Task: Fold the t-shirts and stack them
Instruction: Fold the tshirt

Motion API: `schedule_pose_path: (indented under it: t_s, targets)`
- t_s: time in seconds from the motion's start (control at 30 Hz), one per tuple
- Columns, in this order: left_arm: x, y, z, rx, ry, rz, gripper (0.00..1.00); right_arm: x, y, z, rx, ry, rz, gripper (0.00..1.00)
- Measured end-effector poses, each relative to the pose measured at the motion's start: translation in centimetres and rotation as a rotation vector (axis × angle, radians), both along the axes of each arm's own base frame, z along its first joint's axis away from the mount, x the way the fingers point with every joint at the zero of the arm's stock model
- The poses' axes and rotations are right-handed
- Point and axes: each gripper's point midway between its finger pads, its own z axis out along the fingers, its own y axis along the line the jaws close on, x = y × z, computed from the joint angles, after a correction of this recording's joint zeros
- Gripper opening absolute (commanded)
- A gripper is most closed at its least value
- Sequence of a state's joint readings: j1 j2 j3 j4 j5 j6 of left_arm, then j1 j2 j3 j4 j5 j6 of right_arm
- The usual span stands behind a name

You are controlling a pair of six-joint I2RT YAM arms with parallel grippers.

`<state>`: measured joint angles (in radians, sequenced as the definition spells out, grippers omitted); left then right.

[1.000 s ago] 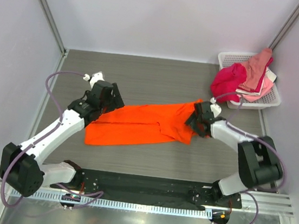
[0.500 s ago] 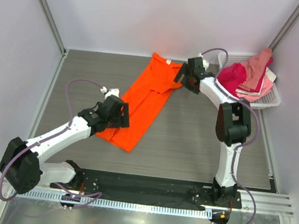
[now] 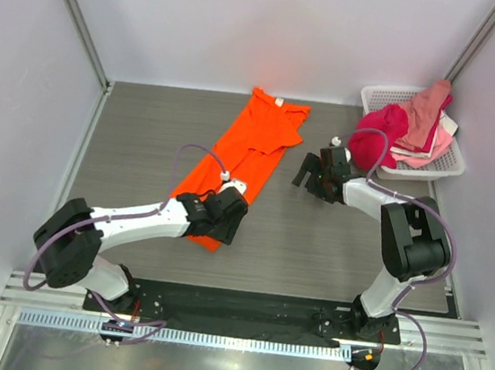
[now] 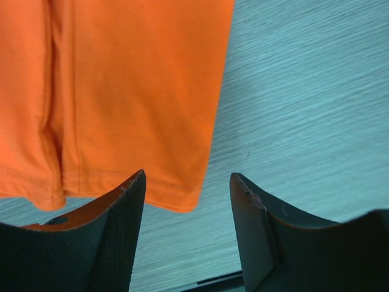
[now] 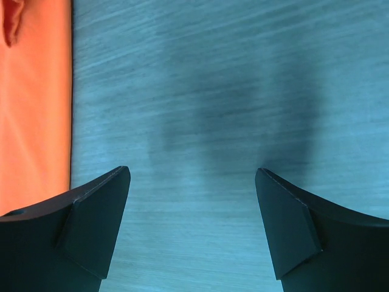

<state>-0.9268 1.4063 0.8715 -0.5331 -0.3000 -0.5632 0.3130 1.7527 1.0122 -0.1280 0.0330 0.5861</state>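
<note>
The bright orange t-shirt (image 3: 250, 149) lies flat in a long diagonal strip, its neck end far and its hem near. My left gripper (image 3: 228, 220) hovers at that near hem with its jaws open. In the left wrist view (image 4: 187, 180) the hem corner of the orange t-shirt (image 4: 127, 91) lies just ahead of the fingertips, ungripped. My right gripper (image 3: 310, 172) is open over bare table to the right of the shirt. The right wrist view (image 5: 193, 173) shows only the orange t-shirt's edge (image 5: 33, 109) at far left.
A white lattice basket (image 3: 450, 165) stands at the back right corner. It holds a magenta t-shirt (image 3: 375, 136), a salmon one (image 3: 429, 103) and a pale pink one (image 3: 411, 152). Pale walls close in the grey table (image 3: 340, 241) on three sides.
The orange shirt was swung from lying crosswise to a far-to-near diagonal. My right gripper let go of its far end and drew back. My left gripper slid right to the near hem.
</note>
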Motion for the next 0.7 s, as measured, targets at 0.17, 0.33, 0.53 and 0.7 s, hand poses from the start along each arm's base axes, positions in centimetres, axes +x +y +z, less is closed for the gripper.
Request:
schedule_pose_path:
  t_s: [0.17, 0.33, 0.53, 0.7]
  targets:
    - [-0.6, 0.0, -2.7, 0.068, 0.078, -0.012, 0.59, -0.4, -0.1, 1.5, 0.025, -0.076, 0.001, 0.90]
    - [-1.1, 0.2, -4.9, 0.129, 0.145, -0.007, 0.28, 0.5, 0.1, 3.6, 0.056, -0.179, -0.001, 0.90]
    - [-1.3, -1.4, -4.9, 0.119, 0.157, 0.004, 0.00, 0.2, 0.0, 3.2, 0.054, -0.181, -0.004, 0.90]
    - [-3.5, -7.5, -4.4, 0.069, 0.159, -0.096, 0.10, -1.3, -1.9, 4.5, 0.000, -0.173, -0.063, 0.92]
